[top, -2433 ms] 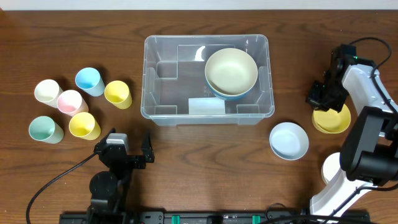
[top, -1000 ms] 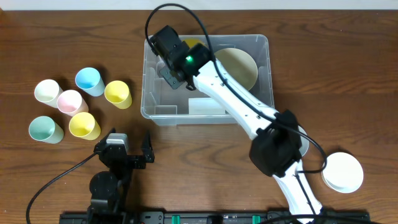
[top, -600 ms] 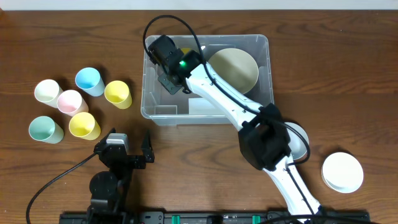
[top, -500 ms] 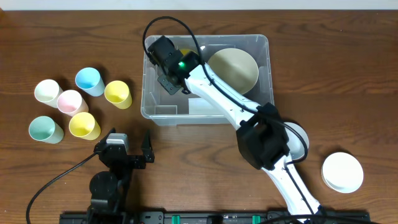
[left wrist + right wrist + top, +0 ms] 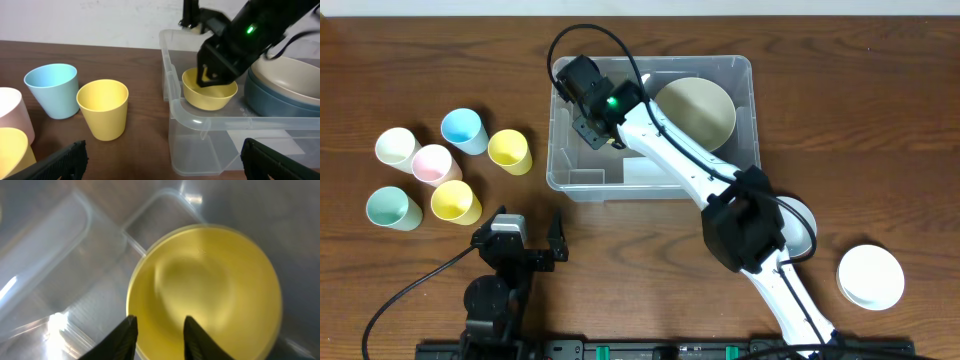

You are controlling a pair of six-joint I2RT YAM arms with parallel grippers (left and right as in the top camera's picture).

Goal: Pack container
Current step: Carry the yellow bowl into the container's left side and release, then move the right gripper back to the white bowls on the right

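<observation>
Yellow bowl point(image 5: 215, 290) lies in the container point(image 5: 560, 175) under the parted right claw point(image 5: 159, 330); cups point(image 5: 510, 150) and two bowls point(image 5: 870, 275) wait outside; left claw point(image 5: 170, 157) spread.

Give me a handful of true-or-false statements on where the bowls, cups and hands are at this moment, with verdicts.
1. A yellow bowl sits inside the container. True.
2. The left hand reaches into the container. False: it rests open near the front edge of the table, and it is the right hand that is in the container, at the yellow bowl.
3. Six cups stand on the table left of the container. True.
4. The cream bowl sits on the bare table. False: it is nested in a blue bowl inside the container.
5. The white bowl is packed in the container. False: it is on the table, outside it.
</observation>
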